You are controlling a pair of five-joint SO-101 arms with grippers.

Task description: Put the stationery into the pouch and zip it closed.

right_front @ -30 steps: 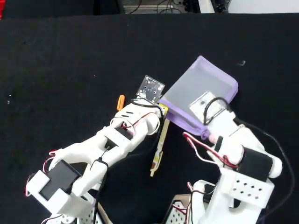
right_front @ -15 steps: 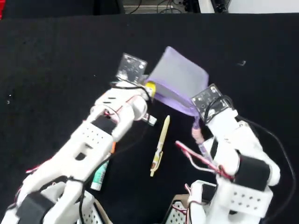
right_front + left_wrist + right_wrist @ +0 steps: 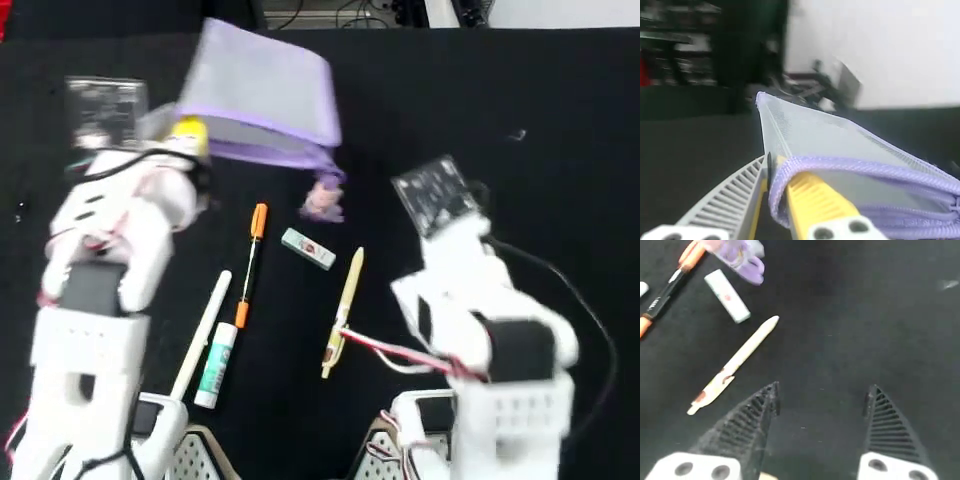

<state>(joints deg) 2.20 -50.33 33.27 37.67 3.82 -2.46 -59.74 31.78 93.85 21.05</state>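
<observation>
My right pincer (image 3: 823, 387) gapes wide and empty, its ribbed black fingers cut off at their bases, over the matte black bench (image 3: 880, 315). Beyond lie a slim cream pen (image 3: 735, 362) and a small white eraser (image 3: 726, 302). My left pincer (image 3: 774, 170) is clamped on the zip edge of the translucent purple mesh pouch (image 3: 265, 85), lifted and blurred at the high view's upper left; I cannot make out its inside

left tool (image 3: 776, 167) clamped, right tool (image 3: 823, 387) spread wide.
</observation>
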